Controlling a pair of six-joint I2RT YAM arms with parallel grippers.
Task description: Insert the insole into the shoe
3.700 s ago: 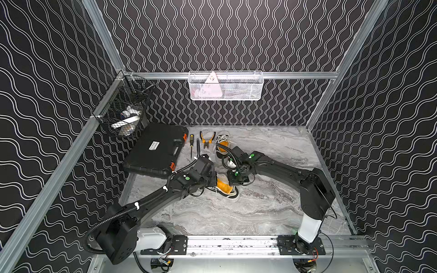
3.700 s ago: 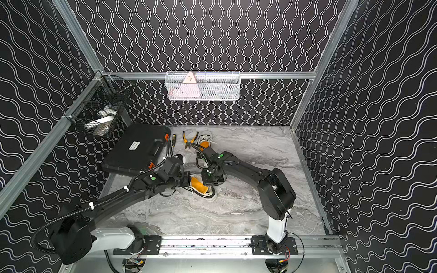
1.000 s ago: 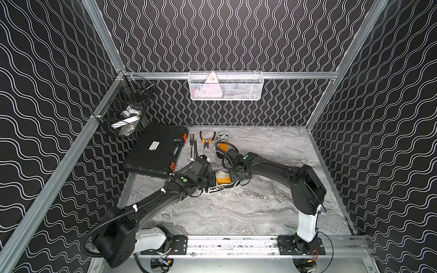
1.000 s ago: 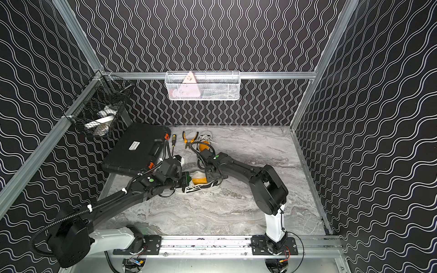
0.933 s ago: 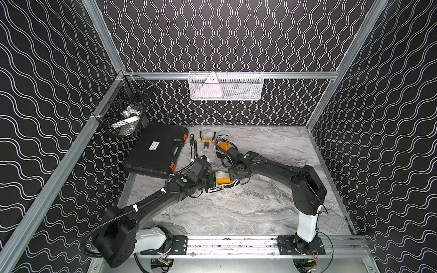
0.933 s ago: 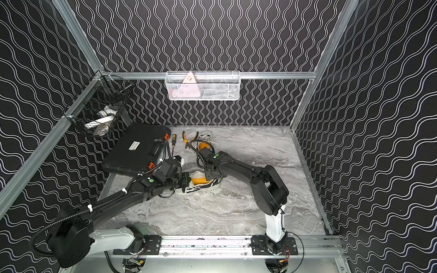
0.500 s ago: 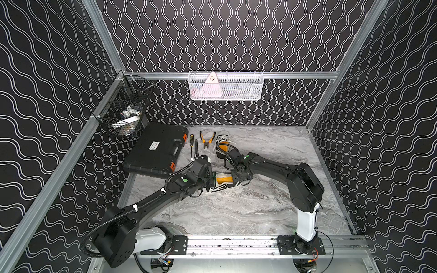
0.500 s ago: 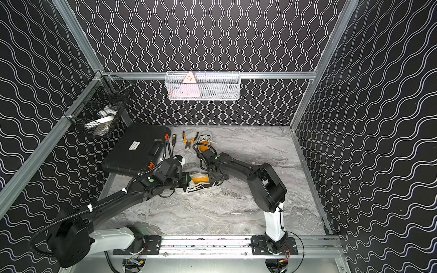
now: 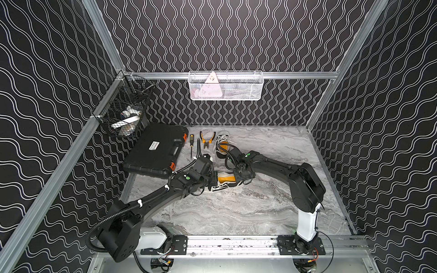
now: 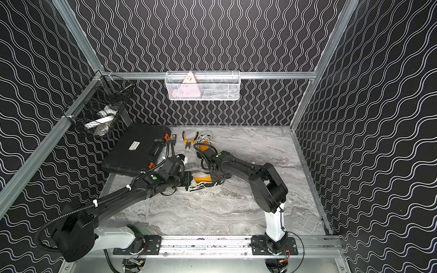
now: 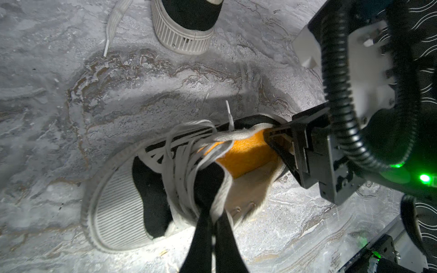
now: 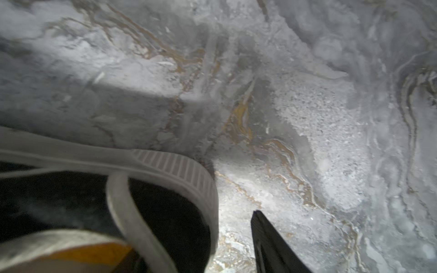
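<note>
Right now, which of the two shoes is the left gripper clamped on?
The front shoe: the left gripper pinches its upper by the laces. The back shoe sits untouched farther away, beside the pliers.

Both top views are sharp and evenly lit from above, the grey tabletop [image 9: 236,208] bright. In the left wrist view the left fingers [image 11: 201,236] are black silhouettes. The tabletop glares white just beside them and dims farther off, and a green lamp [image 11: 425,177] flares. The right wrist view is mostly clear, the shoe [image 12: 179,175] soft, with the brightest patch just ahead of the right finger [image 12: 272,248].
</note>
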